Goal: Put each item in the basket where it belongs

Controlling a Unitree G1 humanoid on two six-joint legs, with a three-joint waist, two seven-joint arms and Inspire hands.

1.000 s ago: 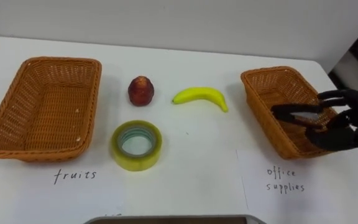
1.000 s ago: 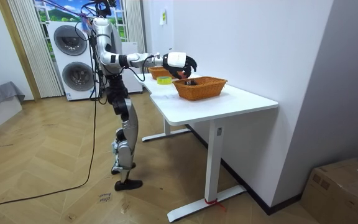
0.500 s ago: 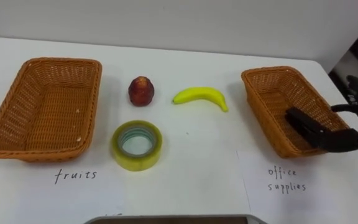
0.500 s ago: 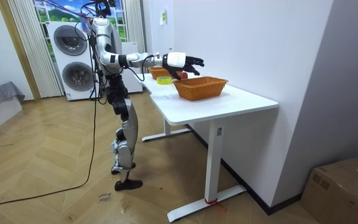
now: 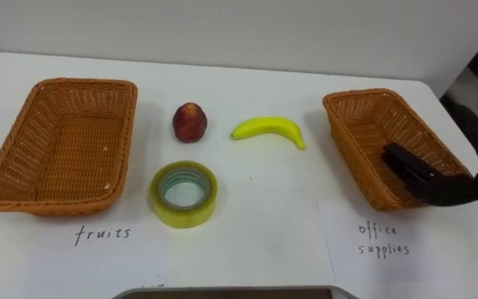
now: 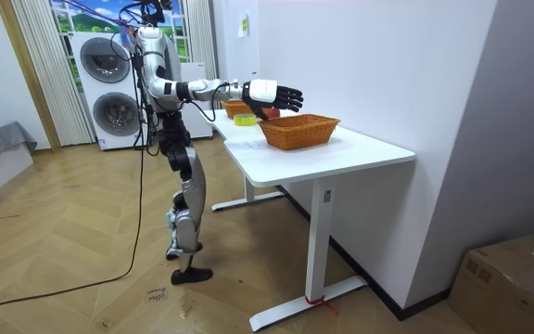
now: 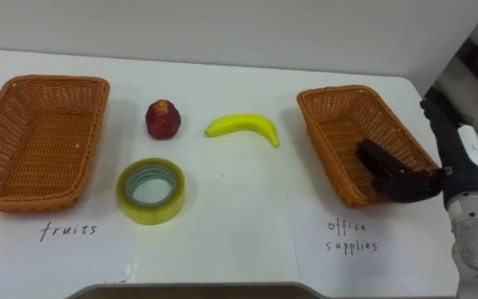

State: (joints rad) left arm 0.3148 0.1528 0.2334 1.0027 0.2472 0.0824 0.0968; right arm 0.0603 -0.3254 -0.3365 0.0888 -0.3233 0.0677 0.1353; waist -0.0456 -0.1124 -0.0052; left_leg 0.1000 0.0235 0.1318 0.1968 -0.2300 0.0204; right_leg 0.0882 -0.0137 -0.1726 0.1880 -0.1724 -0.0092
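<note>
White bench (image 5: pixel 256 237), viewed from above the near edge. Two brown woven baskets stand at opposite ends: left wicker basket (image 5: pixel 81 83) and right wicker basket (image 5: pixel 347 137).

Loose on the bench between them:
- dark red apple (image 5: pixel 189 122), upright, toward the left basket
- yellow banana (image 5: pixel 268 128), lying just right of the apple, apart from it
- yellow-green roll of tape (image 5: pixel 182 194), flat on its side, nearer the robot than the apple

Black oblong object (image 5: pixel 403 160) lies inside the right wicker basket, on the floor of its near right part, slanting toward the near right corner.

Right robot hand (image 7: pixel 461 158) is at the outer right side of that basket, past its rim. Fingers straight and spread, nothing clasped in them. Its dark thumb reaches in over the near right rim, and the tip meets the near end of the black object in both eye views. Cannot tell whether thumb and object touch or merely overlap. The object rests in the basket, not in the hand.

Room view: robot stands upright at the bench end on the room view's left, right arm stretched out level, hand flat with fingers extended above the basket. White stacked washing machines (image 6: pixel 114 79) stand behind it; wooden floor (image 6: pixel 82 278) underfoot
</note>
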